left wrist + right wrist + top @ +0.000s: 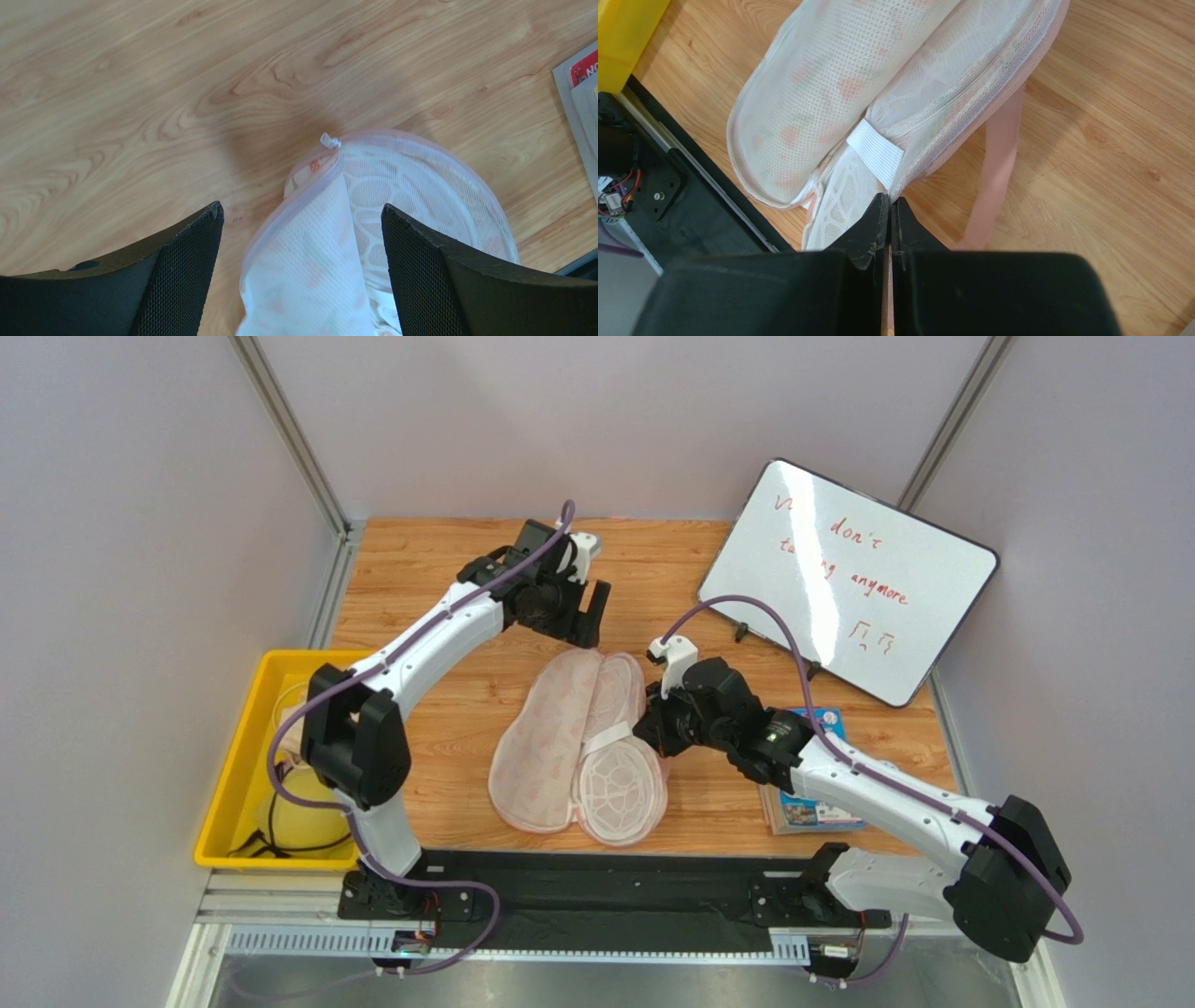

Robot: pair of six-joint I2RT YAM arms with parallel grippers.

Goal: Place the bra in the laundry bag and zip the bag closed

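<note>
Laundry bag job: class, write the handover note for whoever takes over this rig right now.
Left claw: open, holding nothing, above the far end of the peanut-shaped beige mesh-lined laundry bag.
Right claw: shut, tips at the bag's right edge.
Bag: on the wooden table, halves side by side, apparently unzipped.
Dusty-pink padded bra: not visible; possibly inside.
Done: unclear.
To do: confirm bra is in, zip shut.

The laundry bag [568,742] lies mid-table — white mesh, pink trim — peanut-shaped, flat.
</note>
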